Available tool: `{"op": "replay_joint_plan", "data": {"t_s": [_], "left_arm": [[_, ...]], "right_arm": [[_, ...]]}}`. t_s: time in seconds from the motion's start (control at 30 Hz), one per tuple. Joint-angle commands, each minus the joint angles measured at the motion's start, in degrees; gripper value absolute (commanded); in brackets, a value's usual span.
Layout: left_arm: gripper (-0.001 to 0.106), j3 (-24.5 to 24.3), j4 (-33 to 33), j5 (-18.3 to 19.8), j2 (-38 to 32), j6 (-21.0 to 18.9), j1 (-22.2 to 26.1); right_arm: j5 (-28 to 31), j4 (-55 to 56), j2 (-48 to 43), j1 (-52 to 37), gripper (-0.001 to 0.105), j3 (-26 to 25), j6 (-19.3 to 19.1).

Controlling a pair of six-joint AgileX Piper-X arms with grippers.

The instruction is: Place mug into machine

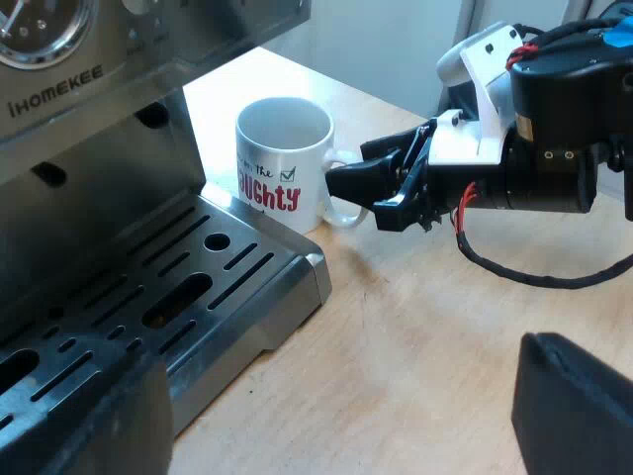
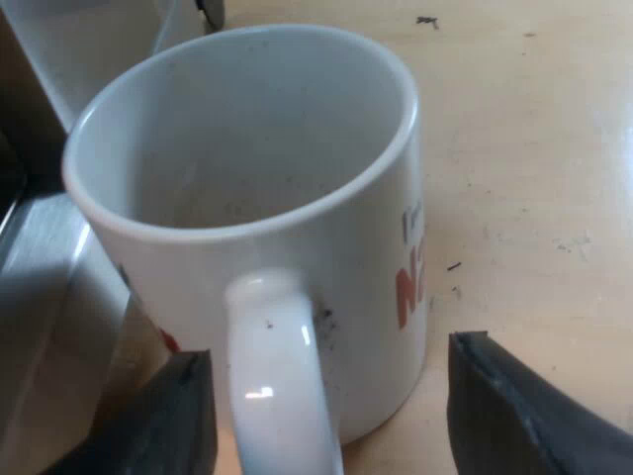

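**Though the mug is within reach, the grip looks chancy**

Because the right gripper (image 2: 331, 346) has its two fingers spread to either side of the handle (image 2: 282, 386) and pinches nothing, everything from here depends on how they close. One finger stands just beside the handle and the other well apart from it. I'd expect the nearer one to land first and shove the mug (image 2: 247, 148) round on its base instead of trapping it.

The mug stands upright and empty on the wooden table (image 1: 425, 346), just beside the corner of the drip tray (image 1: 297, 287). Whether it touches the metal I cannot tell. That closeness is the second worry: the tray's edge rises above the table, and a mug slid rather than lifted would catch on it and tip.

Held by a smooth glazed loop alone, the mug may also swing down under its own weight once off the table and strike the espresso machine (image 1: 89, 109) on the way in.

The left gripper (image 1: 341, 361) hangs near the tray, one finger over its slots and the other over the table, wide apart and holding nothing. If it is not moved off, it could crowd the spot the mug is bound for.
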Motion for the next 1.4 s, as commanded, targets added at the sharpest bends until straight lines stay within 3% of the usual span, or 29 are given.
{"op": "replay_joint_plan", "data": {"t_s": [0.03,0.23,0.4,0.9,0.97,1.13,1.2,1.4], "left_arm": [[0.071,-0.5,-1.1,-0.5,-0.4,-1.0,-0.2],[0.071,-0.5,-1.1,-0.5,-0.4,-1.0,-0.2],[0.071,-0.5,-1.1,-0.5,-0.4,-1.0,-0.2],[0.071,-0.5,-1.1,-0.5,-0.4,-1.0,-0.2],[0.071,-0.5,-1.1,-0.5,-0.4,-1.0,-0.2],[0.071,-0.5,-1.1,-0.5,-0.4,-1.0,-0.2],[0.071,-0.5,-1.1,-0.5,-0.4,-1.0,-0.2],[0.071,-0.5,-1.1,-0.5,-0.4,-1.0,-0.2]], "right_arm": [[-1.0,-0.3,-0.2,-0.2,0.054,-0.4,-0.5],[-1.7,0.4,0.0,0.3,0.054,-1.0,-3.4],[-1.5,5.6,0.0,0.3,0.054,-3.0,-2.8],[-1.1,5.6,0.0,0.3,0.053,-3.0,-2.8],[-1.1,5.6,0.0,0.3,0.046,-3.0,-2.8],[-1.1,5.6,0.0,0.3,0.009,-3.0,-2.8],[-1.1,5.6,0.0,0.3,0.0,-3.0,-2.8],[-1.1,5.6,0.0,0.3,0.0,-3.0,-2.8]]}}
